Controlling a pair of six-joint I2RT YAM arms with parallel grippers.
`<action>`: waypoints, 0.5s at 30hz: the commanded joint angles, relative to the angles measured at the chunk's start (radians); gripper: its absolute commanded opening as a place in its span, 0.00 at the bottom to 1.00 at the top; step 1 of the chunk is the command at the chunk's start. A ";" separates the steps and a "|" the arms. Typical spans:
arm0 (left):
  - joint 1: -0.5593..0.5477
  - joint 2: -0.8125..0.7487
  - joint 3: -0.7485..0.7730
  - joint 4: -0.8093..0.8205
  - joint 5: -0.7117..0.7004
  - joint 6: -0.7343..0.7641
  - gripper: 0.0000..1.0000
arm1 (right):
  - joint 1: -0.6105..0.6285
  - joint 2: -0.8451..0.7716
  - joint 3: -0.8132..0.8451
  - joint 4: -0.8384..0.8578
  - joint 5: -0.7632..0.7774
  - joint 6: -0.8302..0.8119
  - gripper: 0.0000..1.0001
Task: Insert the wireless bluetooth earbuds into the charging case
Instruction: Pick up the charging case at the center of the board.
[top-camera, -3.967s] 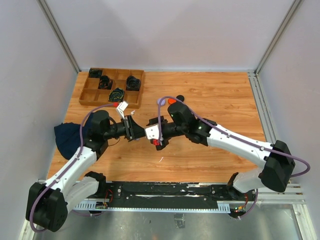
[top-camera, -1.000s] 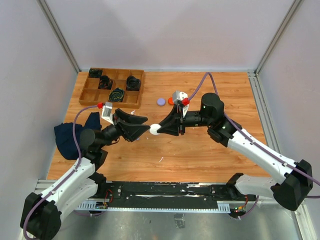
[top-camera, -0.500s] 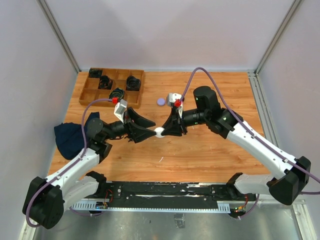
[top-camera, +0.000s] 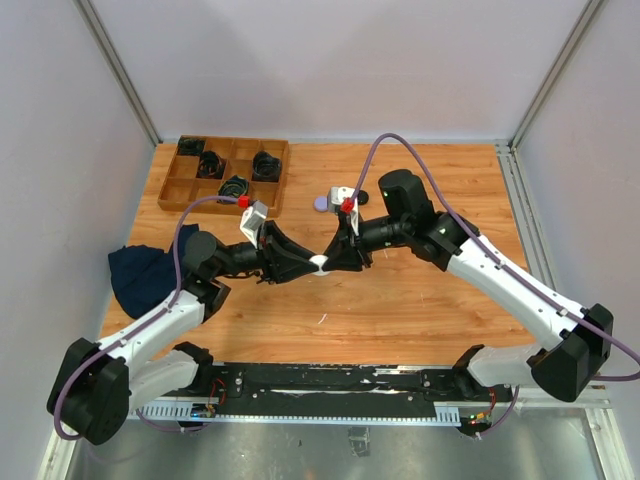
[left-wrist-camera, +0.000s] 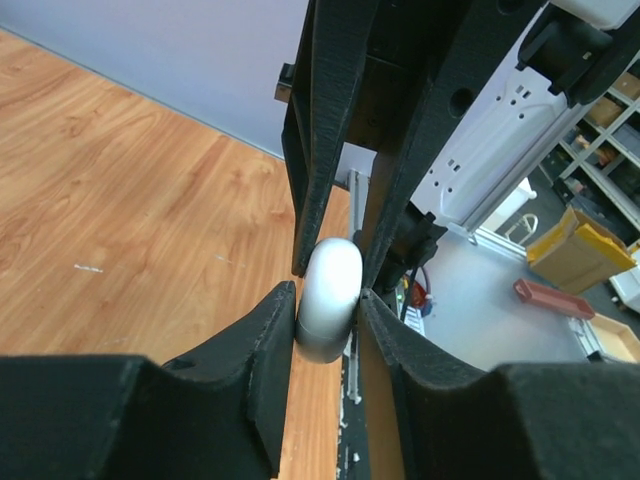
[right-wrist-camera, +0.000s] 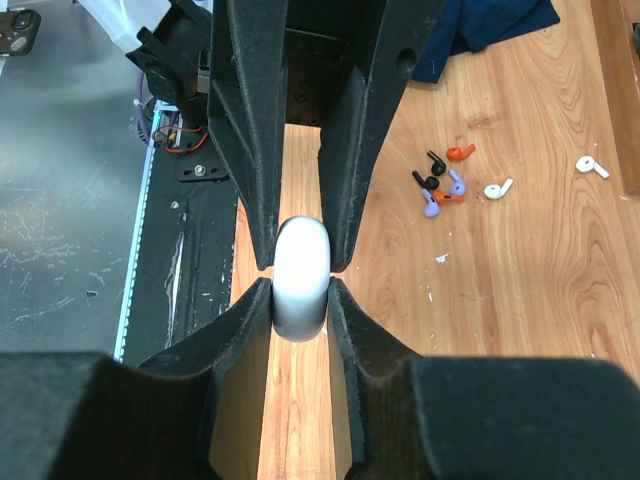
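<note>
A white charging case (top-camera: 318, 264) hangs above the table's middle, pinched from both sides. My right gripper (top-camera: 326, 260) is shut on its right end and my left gripper (top-camera: 309, 266) is shut on its left end. In the left wrist view the case (left-wrist-camera: 330, 298) sits between the left gripper's (left-wrist-camera: 327, 296) pads, both touching it. The right wrist view shows the case (right-wrist-camera: 300, 272) in the right gripper (right-wrist-camera: 299, 290). The earbuds lie loose on the wood: orange (right-wrist-camera: 460, 153), black (right-wrist-camera: 430, 180), purple (right-wrist-camera: 455, 185) and two white (right-wrist-camera: 497, 188).
A wooden tray (top-camera: 222, 208) with coiled black cables stands at the back left. A purple round case (top-camera: 321, 203) lies behind the right wrist. A dark blue cloth (top-camera: 140, 275) is heaped at the left edge beside the left arm.
My left gripper has moved up a little and its jaws are slightly wider apart than before. The right gripper has closed on the case and shifted slightly forward.
</note>
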 joint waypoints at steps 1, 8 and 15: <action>-0.017 0.005 0.027 0.015 0.019 0.030 0.33 | -0.016 0.013 0.044 -0.008 0.005 -0.016 0.10; -0.019 -0.018 0.007 0.016 -0.031 0.031 0.03 | -0.020 0.012 0.038 -0.007 0.015 -0.016 0.32; -0.018 -0.086 -0.026 0.014 -0.166 0.032 0.00 | -0.065 -0.080 -0.092 0.168 0.008 0.092 0.56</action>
